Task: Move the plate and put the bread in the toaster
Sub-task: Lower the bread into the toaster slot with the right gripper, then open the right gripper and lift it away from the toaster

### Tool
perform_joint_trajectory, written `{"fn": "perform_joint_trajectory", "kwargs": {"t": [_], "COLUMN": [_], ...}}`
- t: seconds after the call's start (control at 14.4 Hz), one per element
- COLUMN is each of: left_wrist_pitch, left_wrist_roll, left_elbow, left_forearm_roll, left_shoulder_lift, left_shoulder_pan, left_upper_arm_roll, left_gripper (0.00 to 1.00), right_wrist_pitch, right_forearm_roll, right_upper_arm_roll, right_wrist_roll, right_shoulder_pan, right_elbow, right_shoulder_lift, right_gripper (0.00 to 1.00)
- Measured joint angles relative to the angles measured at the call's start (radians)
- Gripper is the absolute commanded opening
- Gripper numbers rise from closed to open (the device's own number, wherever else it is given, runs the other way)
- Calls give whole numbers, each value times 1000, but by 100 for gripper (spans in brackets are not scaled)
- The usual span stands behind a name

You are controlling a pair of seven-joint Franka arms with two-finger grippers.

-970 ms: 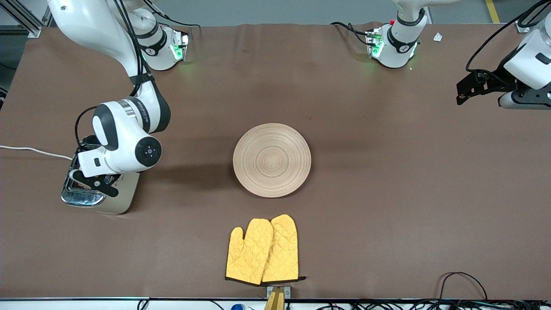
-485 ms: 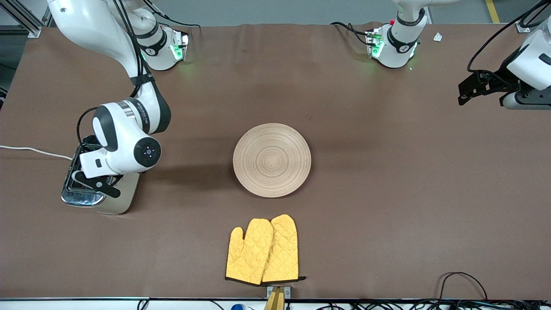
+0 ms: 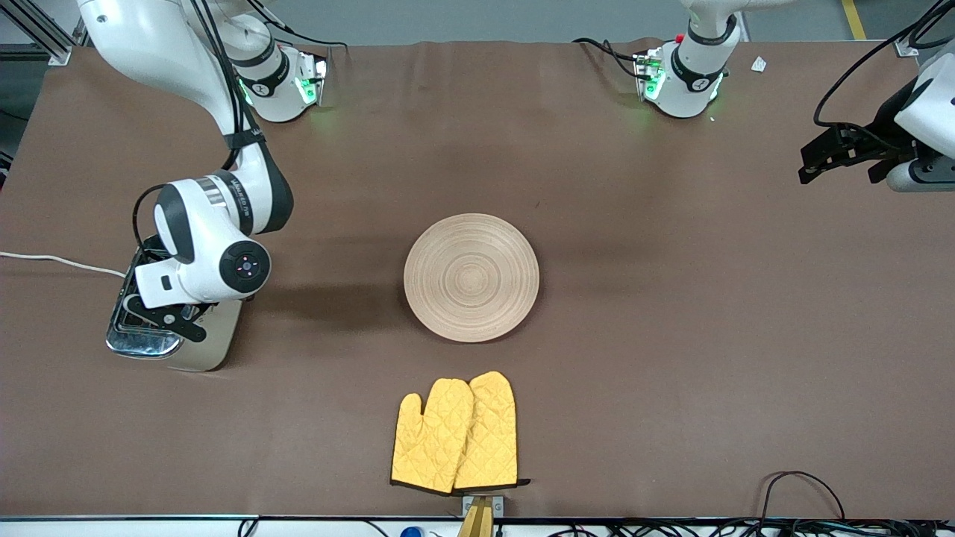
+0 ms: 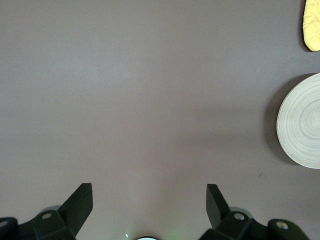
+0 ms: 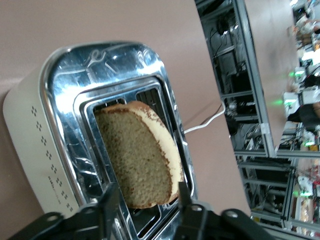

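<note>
The cream toaster (image 3: 205, 347) with a chrome top stands at the right arm's end of the table. My right gripper (image 3: 154, 312) hangs directly over it. In the right wrist view the bread (image 5: 140, 160) stands tilted in a slot of the toaster (image 5: 60, 90). My right gripper (image 5: 146, 200) is open, with one finger on each side of the slice's upper edge. The wooden plate (image 3: 471, 277) lies bare in the middle of the table and also shows in the left wrist view (image 4: 302, 127). My left gripper (image 3: 817, 160) is open and empty, up over the left arm's end of the table, and shows in its own view (image 4: 149, 192).
Two yellow oven mitts (image 3: 456, 434) lie nearer to the front camera than the plate; a corner of one shows in the left wrist view (image 4: 312, 25). The toaster's white cord (image 3: 52, 259) runs off the table's edge. Cables (image 3: 802, 485) lie along the front edge.
My right wrist has shifted a little over the toaster. My left gripper has drawn slightly farther toward its end of the table. The plate and mitts have not moved.
</note>
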Motion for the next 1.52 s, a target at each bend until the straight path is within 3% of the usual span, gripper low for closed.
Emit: {"fn": "perform_joint_trajectory", "kwargs": {"t": [0.42, 0.83, 1.11, 1.52], "left_wrist_pitch": [-3, -4, -4, 7], "left_wrist_roll": [-5, -67, -78, -78], "left_elbow": [0, -1, -4, -8], "left_forearm_roll": [0, 0, 0, 0], "left_shoulder_lift": [0, 0, -1, -3], "left_shoulder_pan": [0, -1, -1, -1], "left_upper_arm_roll": [0, -9, -14, -15], "left_gripper": [100, 100, 100, 100], "right_wrist_pitch": [2, 1, 2, -17], "right_forearm_roll": [178, 372, 546, 673], "right_upper_arm_roll": [-3, -5, -9, -11], "right_wrist_roll": [-167, -292, -487, -704], "right_shoulder_pan": [-38, -60, -152, -276], "right_elbow": [32, 46, 92, 154], "right_shoulder_lift": [-33, -111, -145, -181], "right_gripper": [100, 100, 100, 100]}}
